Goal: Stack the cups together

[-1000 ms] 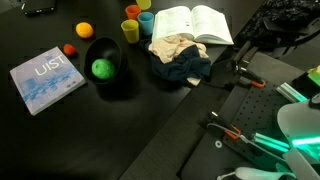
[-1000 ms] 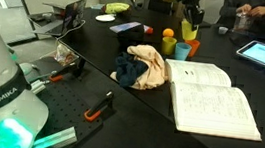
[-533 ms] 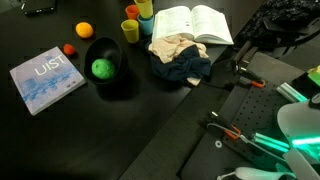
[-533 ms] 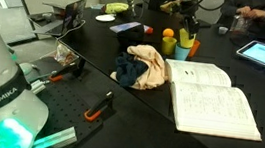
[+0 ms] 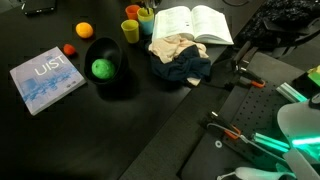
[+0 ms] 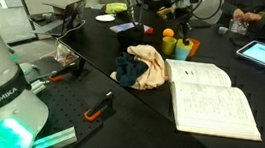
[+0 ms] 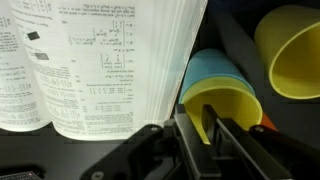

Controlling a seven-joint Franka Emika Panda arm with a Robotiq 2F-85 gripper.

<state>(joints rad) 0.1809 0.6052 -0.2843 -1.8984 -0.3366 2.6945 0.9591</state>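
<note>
In the wrist view my gripper (image 7: 201,123) is opening at the wall of a yellow cup (image 7: 232,108), one finger inside and one outside. This cup sits nested in the light blue cup (image 7: 213,72), right next to the open book. A second yellow-green cup (image 7: 292,50) stands to the right, and a sliver of the orange cup (image 7: 266,127) shows behind. In an exterior view the gripper (image 5: 150,8) is over the light blue cup (image 5: 146,19), with the orange cup (image 5: 131,12) and the yellow-green cup (image 5: 130,30) beside it. The gripper also shows in an exterior view (image 6: 185,30).
An open book (image 5: 190,22) lies right beside the cups, with a crumpled cloth (image 5: 178,55) in front of it. A black bowl (image 5: 90,50) holds a green ball (image 5: 101,68). An orange fruit (image 5: 84,30) and a blue book (image 5: 45,80) lie further off.
My gripper has come down with the yellow cup, from above the cups into the light blue cup. Nothing else on the table has moved.
</note>
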